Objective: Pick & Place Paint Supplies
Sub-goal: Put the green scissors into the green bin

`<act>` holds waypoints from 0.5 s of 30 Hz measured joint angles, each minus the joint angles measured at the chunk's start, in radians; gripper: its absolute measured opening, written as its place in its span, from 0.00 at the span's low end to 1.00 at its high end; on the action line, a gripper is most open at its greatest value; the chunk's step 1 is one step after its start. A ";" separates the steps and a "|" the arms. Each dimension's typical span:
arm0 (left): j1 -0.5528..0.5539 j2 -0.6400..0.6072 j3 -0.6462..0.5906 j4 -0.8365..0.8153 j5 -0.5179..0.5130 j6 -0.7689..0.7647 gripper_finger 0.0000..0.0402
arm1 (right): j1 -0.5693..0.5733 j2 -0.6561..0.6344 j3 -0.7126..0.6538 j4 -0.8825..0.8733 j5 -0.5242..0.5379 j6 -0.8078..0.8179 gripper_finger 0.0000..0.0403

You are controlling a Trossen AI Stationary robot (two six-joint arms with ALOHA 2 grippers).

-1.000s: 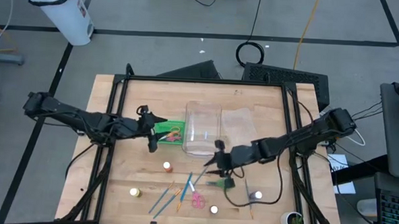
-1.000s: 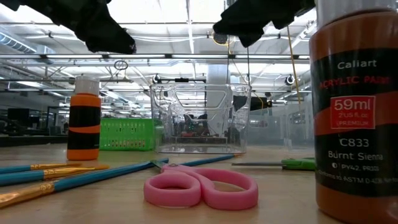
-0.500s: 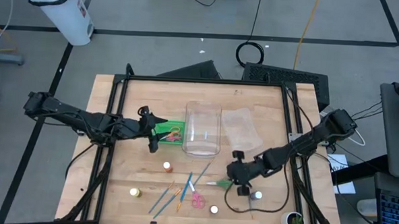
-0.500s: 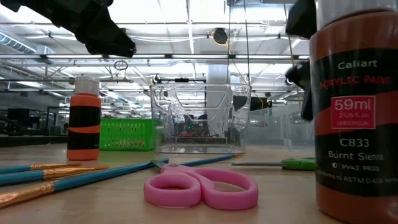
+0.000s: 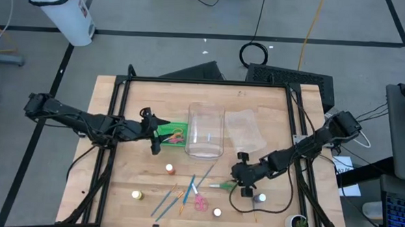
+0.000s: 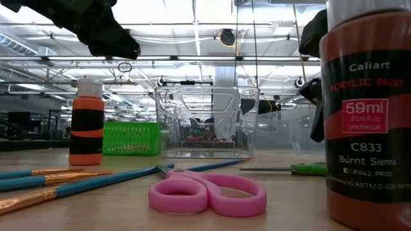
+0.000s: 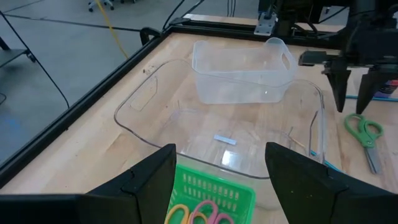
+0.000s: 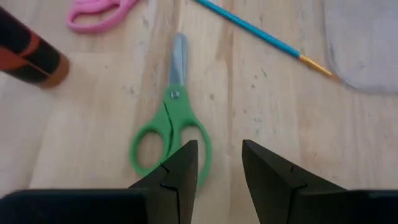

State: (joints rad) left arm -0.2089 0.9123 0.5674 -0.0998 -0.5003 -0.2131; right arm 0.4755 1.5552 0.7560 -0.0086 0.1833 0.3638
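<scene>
High view. In my green basket (image 5: 175,135): scissors, already stowed; I count two pairs at least. The clear bin (image 5: 206,131) beside it looks empty. Left on the table: green scissors (image 5: 224,186), pink scissors (image 5: 200,203), a cluster of brushes (image 5: 179,195), and four bottles (image 5: 169,169) scattered along the near half. So I judge the job well short of half done. My left gripper (image 5: 154,133) hangs at the basket's edge; my right gripper (image 5: 241,189) is down over the green scissors. A second ago the right one sat farther in, close to the bin; it has since swung outward and lower, then nearly stopped. The left one has not moved.

Low view. Pink scissors (image 6: 207,192) and brushes (image 6: 77,182) lie flat in front; an orange bottle (image 6: 87,122) stands left, a brown bottle (image 6: 365,115) fills the right edge. Nothing on the table has shifted.

Left wrist view. My left fingers (image 7: 152,182) stand spread wide over the basket (image 7: 211,190), holding nothing. Yellow and pink handles show inside. The clear bin (image 7: 236,140) and a second, translucent bin lie just beyond.

Right wrist view. My right fingers (image 8: 181,171) are partly spread, nothing between them, poised just above the handles of the green scissors (image 8: 170,129), not yet touching as far as I can tell. A brush (image 8: 261,38) lies well clear.
</scene>
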 joint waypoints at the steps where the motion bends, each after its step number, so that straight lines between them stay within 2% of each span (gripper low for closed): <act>1: 0.000 0.000 0.000 0.000 0.000 0.000 0.64 | 0.000 0.001 0.001 -0.009 0.000 -0.012 0.29; 7: 0.000 0.000 0.000 -0.001 0.000 -0.002 0.64 | -0.003 -0.028 0.035 -0.151 0.057 0.006 0.29; 12: 0.000 0.000 0.000 -0.002 0.002 -0.003 0.64 | -0.011 -0.016 0.036 -0.144 -0.006 0.059 0.29; 15: 0.000 0.000 0.000 -0.001 0.002 -0.002 0.64 | 0.000 0.007 0.035 -0.126 -0.007 0.062 0.29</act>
State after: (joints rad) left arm -0.2089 0.9119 0.5674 -0.1006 -0.4988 -0.2153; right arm 0.4756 1.5624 0.7907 -0.1347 0.1760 0.4259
